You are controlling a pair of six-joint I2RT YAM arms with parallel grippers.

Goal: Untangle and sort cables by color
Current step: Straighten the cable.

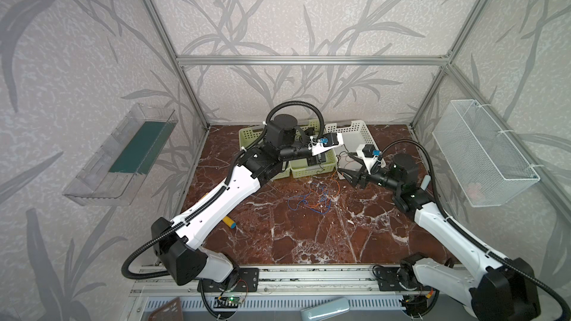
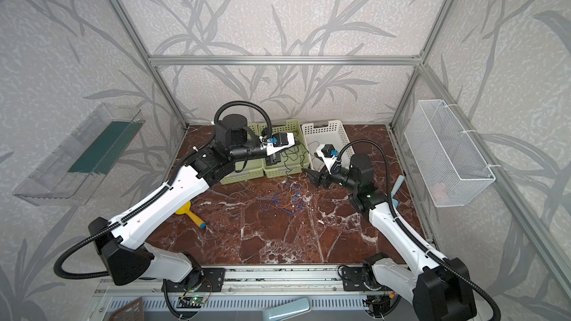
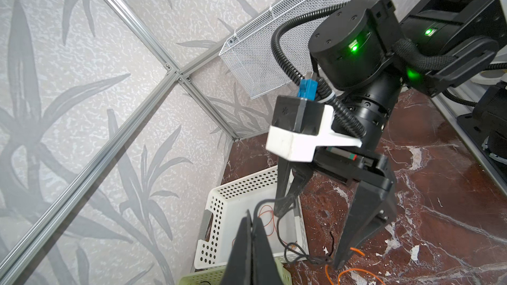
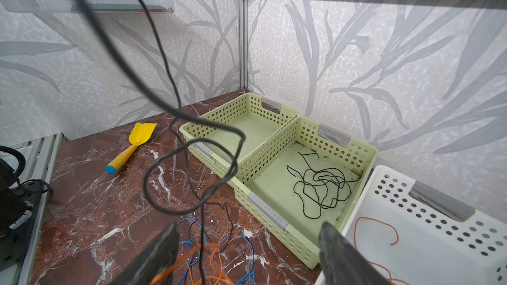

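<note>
Dark cable (image 4: 163,58) dangles from clamped left jaws into blue-orange tangle (image 1: 312,199)

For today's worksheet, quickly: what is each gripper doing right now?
Left gripper: closed on the dark cable.
Right gripper: open, holding nothing.

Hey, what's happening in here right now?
Two robot arms are sorting thin cables by color. The left gripper is shut on a dark cable, lifted near the green basket that already holds dark ones. The right gripper hangs open by the blue and orange tangle on the table. Some orange cable lies in the white basket.
</note>
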